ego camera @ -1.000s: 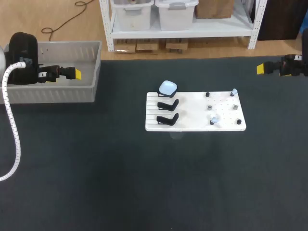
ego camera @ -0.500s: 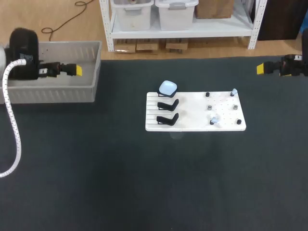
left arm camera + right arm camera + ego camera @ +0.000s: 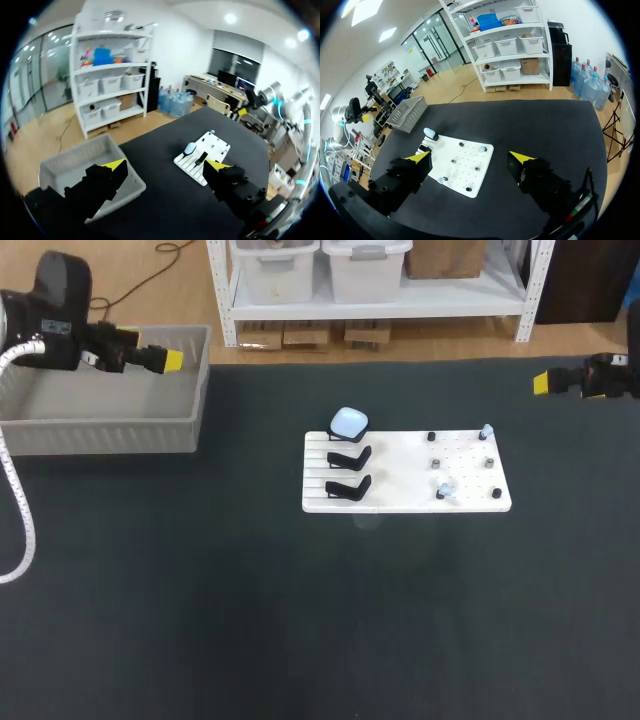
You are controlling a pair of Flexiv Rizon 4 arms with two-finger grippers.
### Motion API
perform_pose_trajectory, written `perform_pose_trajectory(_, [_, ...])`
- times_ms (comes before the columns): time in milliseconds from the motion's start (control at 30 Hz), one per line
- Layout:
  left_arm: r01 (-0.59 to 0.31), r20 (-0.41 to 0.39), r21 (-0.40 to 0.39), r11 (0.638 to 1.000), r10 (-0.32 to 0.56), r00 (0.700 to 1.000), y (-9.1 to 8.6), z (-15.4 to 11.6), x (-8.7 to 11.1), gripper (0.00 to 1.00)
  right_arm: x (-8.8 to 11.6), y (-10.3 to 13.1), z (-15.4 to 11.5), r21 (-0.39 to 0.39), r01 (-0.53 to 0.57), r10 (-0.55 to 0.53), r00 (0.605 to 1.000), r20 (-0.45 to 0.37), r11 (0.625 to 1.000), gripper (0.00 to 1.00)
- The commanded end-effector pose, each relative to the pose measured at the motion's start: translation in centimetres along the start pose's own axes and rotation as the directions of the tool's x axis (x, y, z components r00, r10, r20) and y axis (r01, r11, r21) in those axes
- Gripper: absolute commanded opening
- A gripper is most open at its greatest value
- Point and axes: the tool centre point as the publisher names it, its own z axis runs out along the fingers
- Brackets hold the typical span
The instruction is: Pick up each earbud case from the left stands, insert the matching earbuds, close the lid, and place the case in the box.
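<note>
A pale blue earbud case [image 3: 348,422] sits closed on the rear stand at the left of the white board [image 3: 400,455]. Two black stands [image 3: 348,457] in front of it are empty. On the board's right pegs rest two light earbuds [image 3: 486,430], one at the back right and one [image 3: 445,487] near the front. My left gripper [image 3: 165,361] hangs open and empty over the far right corner of the grey box [image 3: 100,435]. Out at the table's right edge, my right gripper [image 3: 541,383] is open and empty too. The left wrist view has its gripper [image 3: 165,165] with the case [image 3: 190,148] far ahead. From the right wrist, that gripper [image 3: 470,157] faces the board [image 3: 462,175] and case [image 3: 430,133].
The grey box [image 3: 65,162] stands at the table's back left, and nothing shows inside it. The board has several small dark pegs [image 3: 431,437] on its right half. Dark tabletop surrounds the board on all sides.
My left arm has lifted and moved toward the back of the box, its gripper now near the far right corner. The right arm has stayed still.
</note>
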Motion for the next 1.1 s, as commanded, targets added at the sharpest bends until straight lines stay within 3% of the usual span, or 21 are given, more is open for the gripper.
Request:
perform_pose_trajectory(33, [-0.155,0.072,0.252,0.955,0.141,0.987,0.6,0.8,-0.4,1.0,0.0,0.0,0.0,0.001,0.0,0.0,1.0,-0.001,1.0,1.0])
perform_pose_trajectory(133, [-0.253,0.08,0.291,0.923,0.24,0.967,0.7,2.1,-0.8,1.0,0.0,0.0,0.0,0.001,0.0,0.0,1.0,-0.001,1.0,1.0])
perform_pose_trajectory(433, [-0.376,0.093,0.391,0.84,0.371,0.924,0.8,5.4,-1.7,1.0,0.0,0.0,0.0,0.001,0.0,0.0,1.0,-0.001,1.0,1.0])
perform_pose_trajectory(600, [-0.417,0.094,0.441,0.795,0.421,0.902,0.8,7.7,-1.7,1.0,0.0,0.0,0.0,0.001,0.0,0.0,1.0,-0.001,1.0,1.0])
perform_pose_trajectory(767, [-0.41,0.087,0.505,0.76,0.428,0.9,0.5,9.8,-1.4,1.0,0.0,0.0,0.0,0.001,0.0,0.0,1.0,-0.001,1.0,1.0])
perform_pose_trajectory(1100, [-0.434,0.089,0.546,0.716,0.465,0.881,-1.4,13.5,0.4,1.0,0.0,0.0,0.0,0.001,0.0,0.0,1.0,-0.001,1.0,1.0])
